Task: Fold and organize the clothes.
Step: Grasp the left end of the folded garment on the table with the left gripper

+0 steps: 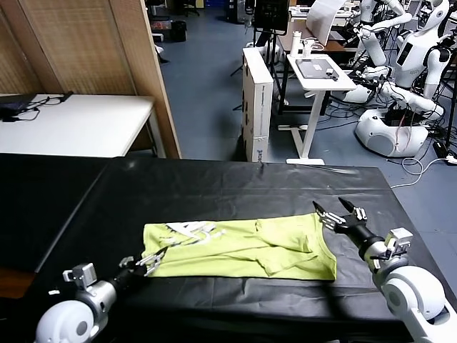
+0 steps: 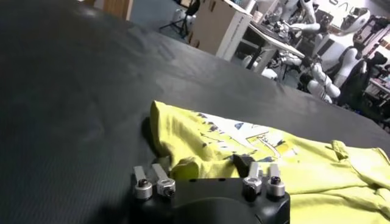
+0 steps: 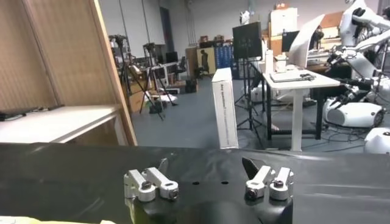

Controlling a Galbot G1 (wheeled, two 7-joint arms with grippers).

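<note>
Nearest to the robot, the left gripper (image 1: 151, 261) is low over the black table (image 1: 214, 189), at the near left corner of the T-shirt (image 1: 239, 249). In the head view its fingers are at the hem there, and in the left wrist view the yellow-green cloth lies between the wide-open jaws, so I judge it is not yet grasping the T-shirt by this corner.

The right gripper (image 1: 335, 211) is on the other side, at the far right corner of the garment. Its fingers are spread wide and hold nothing; the tips point toward the cloth edge, just beside it or maybe above it, but I cannot tell if they touch.

The relation that matters for the next move: the T-shirt lies between the two grippers, with its long axis going left to right across the table. Each arm is near its own end, and neither one holds the cloth yet. I think each gripper must take its corner before any fold can start.

The T-shirt itself is lime yellow-green, lying mostly flat near the front edge of the table. It has a whitish print (image 1: 191, 230) at the left end, and wrinkled, partly folded-over cloth toward the right end.

Farther back there are a white table (image 1: 78, 123) and other robots (image 1: 400, 93) in the room.
</note>
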